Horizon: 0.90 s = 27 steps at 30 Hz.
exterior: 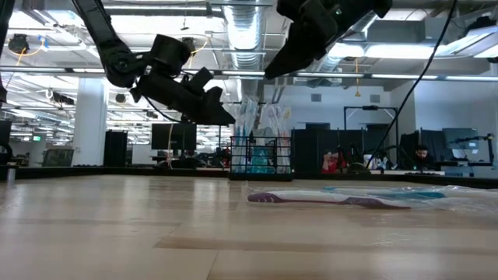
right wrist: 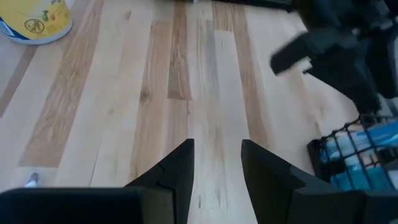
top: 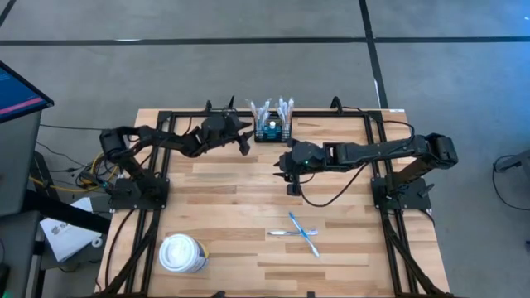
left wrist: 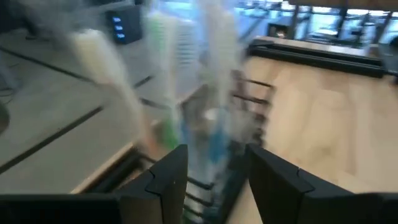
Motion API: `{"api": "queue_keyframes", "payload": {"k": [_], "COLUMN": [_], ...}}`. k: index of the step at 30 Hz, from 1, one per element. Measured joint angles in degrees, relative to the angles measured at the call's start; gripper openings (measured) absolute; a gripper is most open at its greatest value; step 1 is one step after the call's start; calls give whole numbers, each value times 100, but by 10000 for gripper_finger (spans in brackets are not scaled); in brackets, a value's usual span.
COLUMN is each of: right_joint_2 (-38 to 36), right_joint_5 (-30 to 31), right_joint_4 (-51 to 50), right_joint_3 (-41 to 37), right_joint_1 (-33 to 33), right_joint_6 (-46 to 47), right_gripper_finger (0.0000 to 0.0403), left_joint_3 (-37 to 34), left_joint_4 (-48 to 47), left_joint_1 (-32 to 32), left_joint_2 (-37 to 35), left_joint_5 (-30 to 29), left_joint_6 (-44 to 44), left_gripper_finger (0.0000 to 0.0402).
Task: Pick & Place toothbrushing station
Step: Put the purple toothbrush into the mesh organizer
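A white lidded plastic tub stands on the pale wooden worktop, well apart from the left gripper and toward the worktop's near edge; in the right wrist view its side shows yellow print. Two toothbrushes lie crossed on the boards, below the right gripper in the high view and clear of it. One is purple, the other teal. A monitor sits off the worktop's left side.

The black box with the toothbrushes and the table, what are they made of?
The black box looks like thin metal wire, painted black: you can see through its grid. The table looks like pale wood: planks with grain lines and a smooth, slightly shiny top.
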Motion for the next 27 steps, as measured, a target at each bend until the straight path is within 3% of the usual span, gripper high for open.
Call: {"api": "queue_keyframes", "payload": {"k": [5,14,27], "right_joint_2": [0,0,0], "right_joint_5": [-18,-44,-17], "right_joint_4": [-313,-1354,-1606], "right_joint_3": [0,0,0], "right_joint_1": [18,294,614], "right_joint_6": [289,1166,1222], "right_gripper_finger": [123,123,123], "left_joint_3": [-230,-446,-459], "left_joint_4": [-12,4,20], "left_joint_1": [-258,-1060,-2715], "left_joint_2": [-86,-125,-120], "left_joint_5": [355,400,397], "left_joint_6": [-7,-10,-498], "left_gripper_finger": [153,153,153]}}
